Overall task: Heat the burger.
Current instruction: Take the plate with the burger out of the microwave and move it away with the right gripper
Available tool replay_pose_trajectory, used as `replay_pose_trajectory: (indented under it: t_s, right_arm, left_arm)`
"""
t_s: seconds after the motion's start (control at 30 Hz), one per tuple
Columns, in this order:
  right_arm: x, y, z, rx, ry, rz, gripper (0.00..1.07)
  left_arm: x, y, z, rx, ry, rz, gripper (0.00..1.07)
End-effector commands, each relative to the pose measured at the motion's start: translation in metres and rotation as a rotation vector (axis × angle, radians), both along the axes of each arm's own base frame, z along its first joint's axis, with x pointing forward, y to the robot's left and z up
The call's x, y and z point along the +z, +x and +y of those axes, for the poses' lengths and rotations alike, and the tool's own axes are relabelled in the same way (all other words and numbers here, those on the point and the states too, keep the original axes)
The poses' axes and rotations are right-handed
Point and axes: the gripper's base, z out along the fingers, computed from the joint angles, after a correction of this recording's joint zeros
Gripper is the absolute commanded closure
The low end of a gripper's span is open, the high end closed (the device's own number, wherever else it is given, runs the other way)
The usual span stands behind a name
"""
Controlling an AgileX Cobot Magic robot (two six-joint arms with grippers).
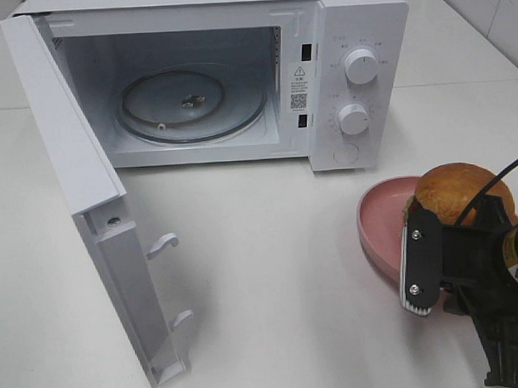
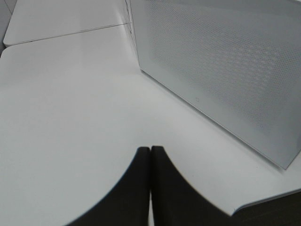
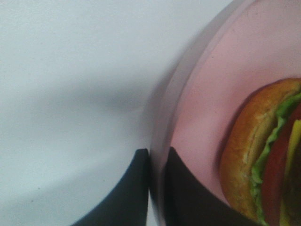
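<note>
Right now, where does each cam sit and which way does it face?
Exterior high: above the table, looking down at the open microwave; right claw at the pink plate shows.
Left wrist: on the left arm, facing the microwave door; left claw, shut.
Right wrist: looks down on plate rim and burger; right claw pinches the rim.
Shared: plate, burger, door.

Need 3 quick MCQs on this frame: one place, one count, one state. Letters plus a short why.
1. Where is the burger?
A. on the glass turntable
B. on the pink plate
C. on the bare table

2. How many round knobs are on the microwave panel?
A. one
B. two
C. four

3. The microwave door is:
A. shut
B. removed
C. swung open

Key: 1 B, the bun sits in the plate, whose rim the right gripper has pinched; 2 B, two knobs stacked vertically; 3 C, the cavity and turntable are exposed.
</note>
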Motion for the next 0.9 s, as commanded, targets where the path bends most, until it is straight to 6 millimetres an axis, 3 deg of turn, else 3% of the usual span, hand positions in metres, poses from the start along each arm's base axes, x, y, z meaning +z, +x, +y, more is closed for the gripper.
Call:
replay_pose_trajectory:
  t_s: [0.03, 0.3, 0.67, 0.9]
  right_arm:
    - [0.004, 0.01, -0.012, -0.085, 0.041, -0.039, 1.07]
    - [0.0, 0.035, -0.03, -0.283, 0.037, -0.015, 1.07]
    - [-0.015, 0.066, -0.022, -0.479, 0.046, 0.033, 1.06]
    - [-0.012, 0.071, -0.02, -0.564, 0.085, 0.013, 0.99]
  left_arm:
    - [0.0, -0.002, 0.0, 0.003, -0.01, -0.03, 1.06]
    - [0.0, -0.002, 0.0, 0.003, -0.01, -0.03, 1.06]
    - [0.0, -0.002, 0.0, 0.003, -0.01, -0.03, 1.06]
    - [0.0, -0.002, 0.0, 0.003, -0.01, -0.03, 1.06]
